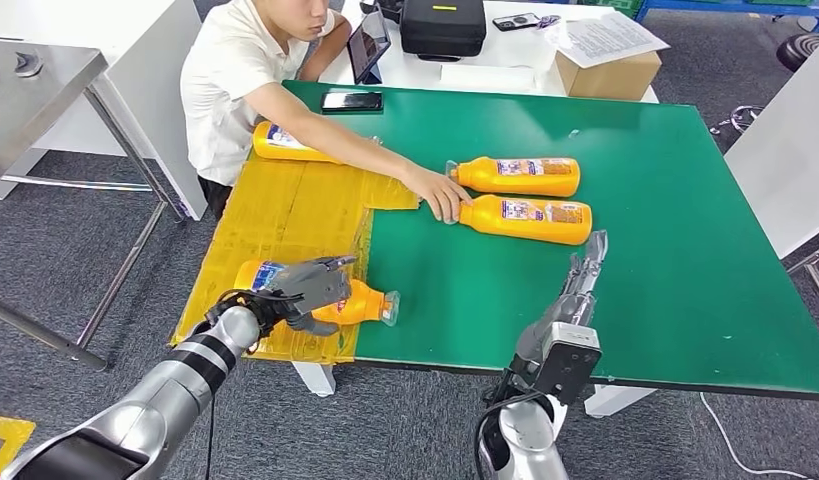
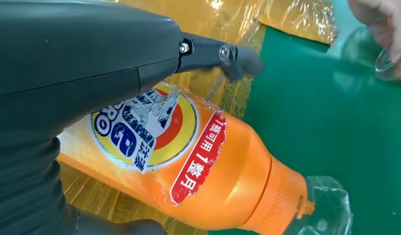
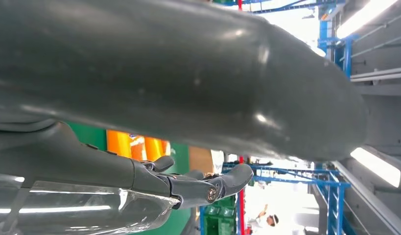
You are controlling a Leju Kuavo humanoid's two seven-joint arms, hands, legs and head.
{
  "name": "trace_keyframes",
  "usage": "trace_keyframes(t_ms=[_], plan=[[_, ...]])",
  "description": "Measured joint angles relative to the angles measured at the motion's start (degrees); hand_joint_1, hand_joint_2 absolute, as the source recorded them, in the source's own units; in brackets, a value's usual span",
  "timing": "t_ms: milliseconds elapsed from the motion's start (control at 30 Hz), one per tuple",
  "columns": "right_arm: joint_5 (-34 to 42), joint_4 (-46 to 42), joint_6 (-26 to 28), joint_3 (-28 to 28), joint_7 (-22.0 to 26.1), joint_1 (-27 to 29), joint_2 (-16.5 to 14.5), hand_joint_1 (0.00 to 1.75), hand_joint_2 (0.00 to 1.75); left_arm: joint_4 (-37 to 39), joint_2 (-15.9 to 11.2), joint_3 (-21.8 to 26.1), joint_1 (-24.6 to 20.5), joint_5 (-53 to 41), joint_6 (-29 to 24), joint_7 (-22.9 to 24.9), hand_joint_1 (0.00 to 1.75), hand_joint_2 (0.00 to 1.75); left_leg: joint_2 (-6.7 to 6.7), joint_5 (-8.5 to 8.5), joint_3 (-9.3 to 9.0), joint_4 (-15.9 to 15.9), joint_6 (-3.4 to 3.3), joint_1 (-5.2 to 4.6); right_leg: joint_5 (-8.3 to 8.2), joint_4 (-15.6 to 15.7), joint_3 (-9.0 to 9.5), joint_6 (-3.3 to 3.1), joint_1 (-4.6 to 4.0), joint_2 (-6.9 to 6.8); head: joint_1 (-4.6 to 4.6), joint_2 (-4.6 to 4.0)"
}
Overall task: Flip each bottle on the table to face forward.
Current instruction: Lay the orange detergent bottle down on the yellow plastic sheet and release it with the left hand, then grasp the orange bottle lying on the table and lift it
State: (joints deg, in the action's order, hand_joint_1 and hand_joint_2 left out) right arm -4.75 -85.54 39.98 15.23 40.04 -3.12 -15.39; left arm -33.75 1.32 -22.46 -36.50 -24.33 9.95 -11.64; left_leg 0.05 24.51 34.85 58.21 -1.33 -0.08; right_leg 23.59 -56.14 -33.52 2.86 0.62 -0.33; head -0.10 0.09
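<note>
Near the table's front left, an orange bottle [image 1: 360,303] with a clear cap lies on the yellow cardboard [image 1: 295,210]. My left hand [image 1: 310,288] grips its body from above. Its round label [image 2: 139,127] faces up in the left wrist view, the cap [image 2: 325,205] over the green mat. Two more orange bottles [image 1: 520,176] [image 1: 530,219] lie side by side mid-table, with a person's hand [image 1: 440,194] at their caps. My right hand [image 1: 585,265] stands just in front of the nearer one with straight fingers [image 3: 203,186], holding nothing. A fourth bottle [image 1: 285,143] lies under the person's arm.
The person sits at the table's far left corner. A phone [image 1: 351,101] lies at the green table's [image 1: 685,250] back edge. Beyond it are a tablet [image 1: 368,45], a black case [image 1: 442,25] and a cardboard box [image 1: 610,72]. A metal table [image 1: 35,90] stands at the left.
</note>
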Motion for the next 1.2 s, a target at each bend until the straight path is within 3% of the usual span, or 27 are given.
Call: trace_keyframes(t_ms=[333, 867, 1000, 1100, 1200], plan=[[-1.5, 1.9, 0.0, 0.7, 0.0, -0.3, 0.1, 0.0, 0.0, 2.9, 0.6, 3.4, -1.2, 6.4, 3.3, -3.0, 0.0, 1.75, 0.01, 0.0, -0.11, 0.0, 0.01, 0.01, 0.01, 0.0, 0.07, -0.01, 0.0, 0.0, -0.01, 0.0], [-2.4, 3.0, 0.0, 0.7, 0.0, -0.3, 0.2, 0.0, 0.0, 2.4, 1.0, 5.2, -0.2, 8.8, 3.3, -6.0, 0.0, 1.75, 0.01, 0.0, -0.1, 0.0, 0.01, 0.0, 0.01, 0.0, 0.08, -0.01, 0.0, -0.01, 0.0, 0.0], [-3.3, 3.0, 0.0, 0.8, 0.0, -0.3, 0.3, 0.0, 0.0, -3.4, 2.5, 7.5, 4.7, 18.5, 3.0, -12.2, 0.0, 1.75, 0.05, 0.0, 0.01, 0.0, 0.0, -0.01, 0.01, 0.0, -0.09, -0.01, 0.01, 0.03, -0.01, 0.0], [-5.1, 3.0, 0.0, 0.8, 0.0, -0.2, 0.3, 0.0, 0.0, -14.2, 6.2, 11.1, 11.7, 34.9, 3.3, -13.8, 0.0, 1.75, 0.05, -0.01, 0.29, 0.0, 0.0, -0.03, 0.0, 0.0, -0.34, 0.01, 0.03, 0.03, 0.02, 0.0], [-7.2, 2.9, 0.0, 0.7, 0.0, 0.1, 0.3, 0.0, 0.0, -25.0, 9.4, 13.9, 16.8, 42.5, -1.6, -15.7, 0.0, 1.75, 0.05, 0.01, 0.43, 0.0, -0.02, -0.07, 0.0, 0.0, -0.47, 0.02, 0.04, 0.03, 0.01, 0.0]])
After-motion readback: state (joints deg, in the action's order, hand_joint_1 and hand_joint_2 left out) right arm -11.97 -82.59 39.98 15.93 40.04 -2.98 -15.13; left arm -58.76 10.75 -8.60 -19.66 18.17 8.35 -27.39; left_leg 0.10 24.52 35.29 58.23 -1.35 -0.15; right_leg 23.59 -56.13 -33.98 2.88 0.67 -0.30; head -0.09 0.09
